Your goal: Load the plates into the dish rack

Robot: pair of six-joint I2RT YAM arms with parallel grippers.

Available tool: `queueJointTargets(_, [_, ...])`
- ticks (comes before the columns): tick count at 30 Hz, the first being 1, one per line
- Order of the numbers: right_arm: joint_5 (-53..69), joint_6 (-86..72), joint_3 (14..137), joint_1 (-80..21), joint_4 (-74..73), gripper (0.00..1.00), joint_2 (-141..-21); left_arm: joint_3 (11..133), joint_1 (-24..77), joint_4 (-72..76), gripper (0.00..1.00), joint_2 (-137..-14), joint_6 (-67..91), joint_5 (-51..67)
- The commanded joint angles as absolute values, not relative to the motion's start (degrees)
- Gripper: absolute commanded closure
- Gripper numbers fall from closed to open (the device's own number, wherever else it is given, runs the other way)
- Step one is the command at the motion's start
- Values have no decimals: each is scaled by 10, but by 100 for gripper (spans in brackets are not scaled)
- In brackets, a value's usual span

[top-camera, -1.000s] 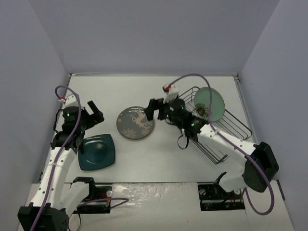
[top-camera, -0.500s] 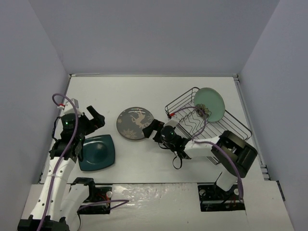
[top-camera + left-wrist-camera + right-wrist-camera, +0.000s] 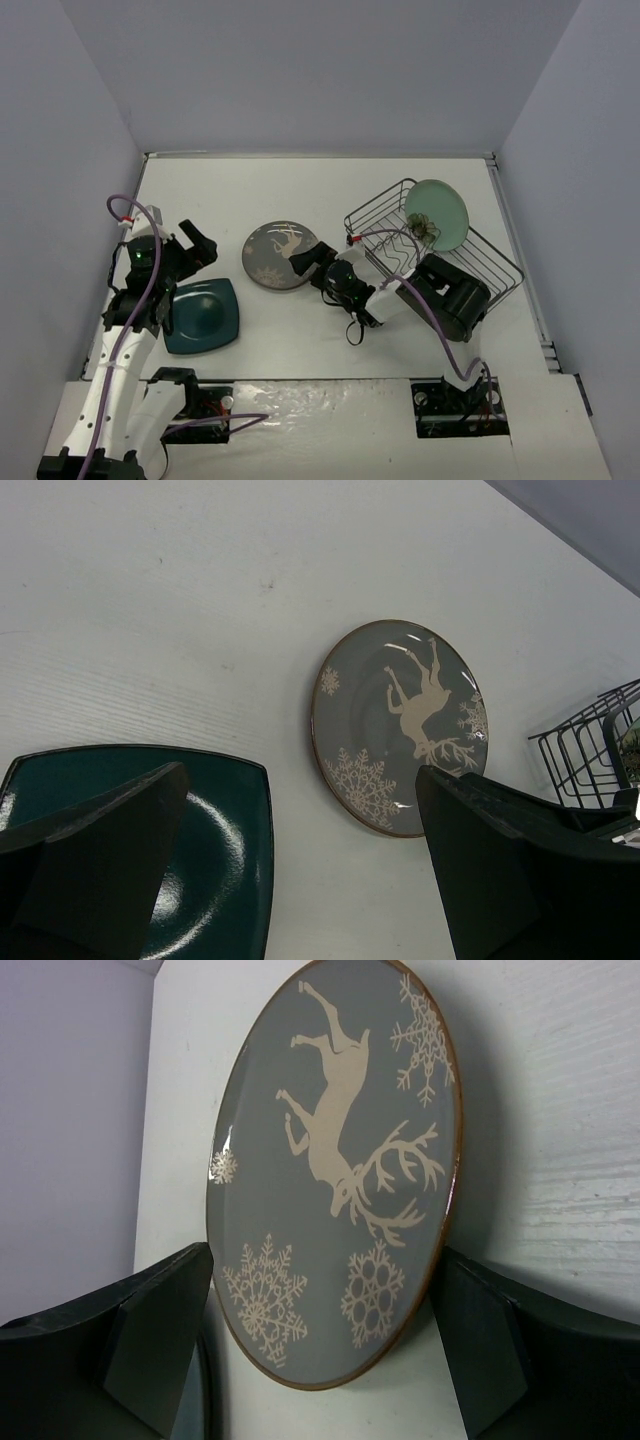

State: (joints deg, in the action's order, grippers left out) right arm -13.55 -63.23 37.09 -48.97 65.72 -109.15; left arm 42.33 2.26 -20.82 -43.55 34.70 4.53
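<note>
The grey-brown deer plate (image 3: pixel 275 256) (image 3: pixel 400 725) (image 3: pixel 335 1175) lies mid-table. My right gripper (image 3: pixel 306 263) (image 3: pixel 325 1252) is low at its right rim and open, with one finger close on each side of the plate's near edge; whether they touch it I cannot tell. The square dark teal plate (image 3: pixel 203 315) (image 3: pixel 215 855) lies at the left. My left gripper (image 3: pixel 192 250) (image 3: pixel 300 775) hovers open high above its far edge, holding nothing. The mint-green plate (image 3: pixel 438 213) stands upright in the black wire dish rack (image 3: pixel 470 262) at the right.
White table with grey walls on three sides. A corner of the rack (image 3: pixel 585 760) shows in the left wrist view. My right arm's body (image 3: pixel 450 295) lies folded low in front of the rack.
My right arm has swung down and left from beside the rack to the deer plate's rim, and its jaws have narrowed slightly. The left gripper has barely moved.
</note>
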Motion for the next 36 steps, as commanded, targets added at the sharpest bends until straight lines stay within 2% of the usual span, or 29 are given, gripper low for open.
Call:
queueJointTargets(1, [-137, -689, 382, -471, 674, 23, -1128, 441, 25, -192, 3, -434, 353, 36])
queueJointTargets(3, [-136, -705, 380, -468, 677, 32, -1137, 441, 24, -195, 3, -432, 352, 35])
queueJointTargets(6, [-147, -726, 370, -467, 683, 41, -1146, 440, 25, -195, 3, -430, 352, 33])
queueJointTargets(8, [-154, -733, 364, -468, 683, 54, -1149, 439, 25, -195, 3, -429, 353, 33])
queueJointTargets(11, [-169, -739, 365, -469, 662, 65, -1147, 439, 25, -194, 3, -429, 353, 34])
queueJointTargets(15, [-192, -730, 365, -476, 643, 96, -1133, 439, 25, -195, 3, -428, 353, 33])
queueJointTargets(16, [-199, -727, 367, -479, 634, 100, -1128, 439, 25, -195, 3, -428, 353, 33])
queueJointTargets(25, [-323, -599, 390, -540, 551, 100, -1013, 440, 25, -196, 3, -423, 353, 33])
queueJointTargets(36, [-323, -363, 440, -567, 575, 100, -876, 440, 25, -195, 3, -424, 354, 28])
